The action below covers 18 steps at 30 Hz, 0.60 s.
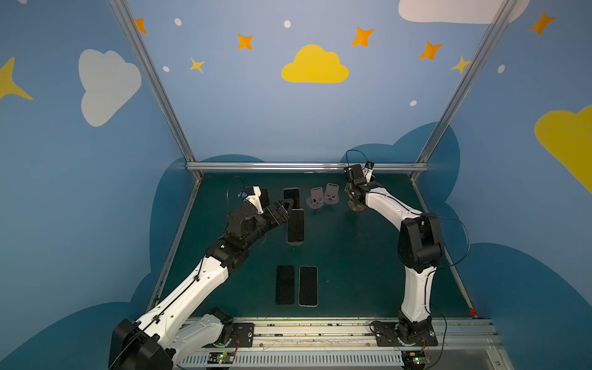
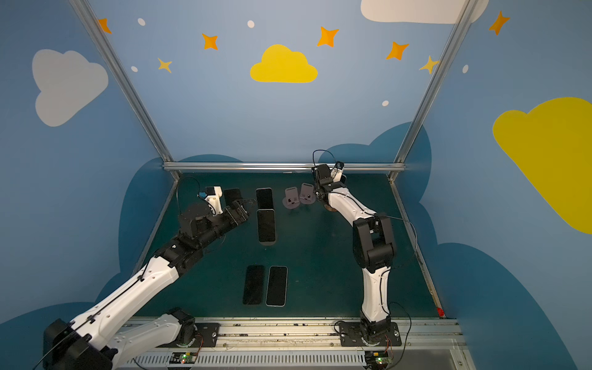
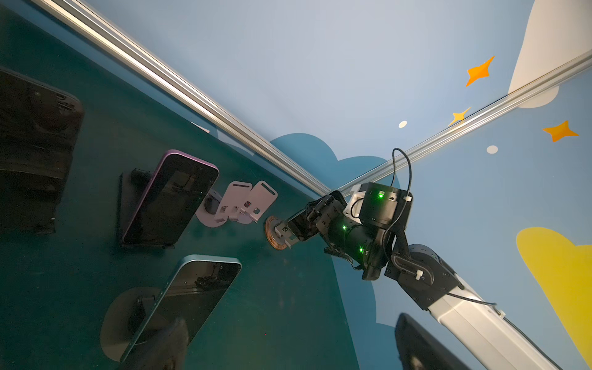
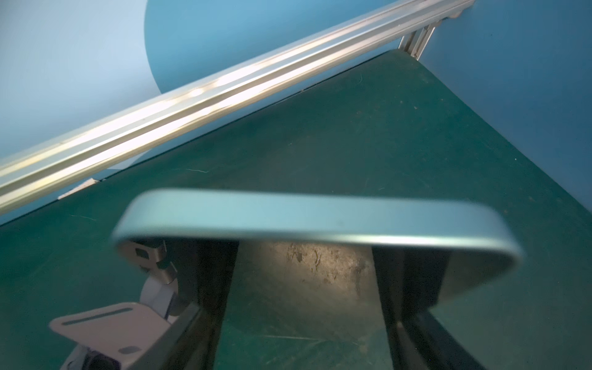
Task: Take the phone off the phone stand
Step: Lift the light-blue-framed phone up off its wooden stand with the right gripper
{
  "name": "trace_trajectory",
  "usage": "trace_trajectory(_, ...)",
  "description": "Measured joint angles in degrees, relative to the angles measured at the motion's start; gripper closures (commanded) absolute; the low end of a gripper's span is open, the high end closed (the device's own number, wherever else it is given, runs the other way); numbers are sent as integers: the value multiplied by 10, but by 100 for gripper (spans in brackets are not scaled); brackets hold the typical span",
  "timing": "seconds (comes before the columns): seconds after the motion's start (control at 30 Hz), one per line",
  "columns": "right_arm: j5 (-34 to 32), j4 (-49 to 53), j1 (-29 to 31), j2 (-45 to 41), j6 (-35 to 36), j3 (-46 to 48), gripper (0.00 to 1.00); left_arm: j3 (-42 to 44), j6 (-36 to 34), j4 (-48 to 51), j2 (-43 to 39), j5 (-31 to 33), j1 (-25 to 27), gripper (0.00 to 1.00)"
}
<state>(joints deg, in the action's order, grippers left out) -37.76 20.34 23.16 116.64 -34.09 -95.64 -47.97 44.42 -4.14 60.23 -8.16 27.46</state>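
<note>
Blue-grey phone (image 4: 317,221) on the far-right phone stand (image 3: 271,238).
In both top views your left gripper (image 1: 286,206) gapes empty, far left-centre. Left wrist view: your right gripper (image 3: 296,229) flanks the phone. Right wrist view: fingers (image 4: 214,288) beside it; pinch unclear.

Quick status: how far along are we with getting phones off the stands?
Done: two phones lie flat up front, and two lilac stands stand empty. In hand: the right gripper brackets a phone that sits on the wooden-base stand; clamped or not, unclear. To do: lift it off. The purple phone and teal phone also sit on stands, with the left gripper open beside the teal one.
</note>
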Motion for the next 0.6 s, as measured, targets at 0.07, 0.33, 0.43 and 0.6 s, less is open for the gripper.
trace_trajectory(0.07, 2, -1, 0, -1, 2, 0, 28, 0, 0, 0, 0, 0, 0, 0)
trace_trajectory(0.33, 28, -23, 3, -10, 23, 38, 29, 3, 1, -4, 0, -1, 0, 0)
trace_trajectory(0.43, 35, -30, 5, -13, 32, 49, 30, 4, 2, -4, 0, -2, 0, 0)
trace_trajectory(0.6, 40, -39, 7, -31, 46, 62, 30, 5, 2, -4, 0, -2, -1, 0)
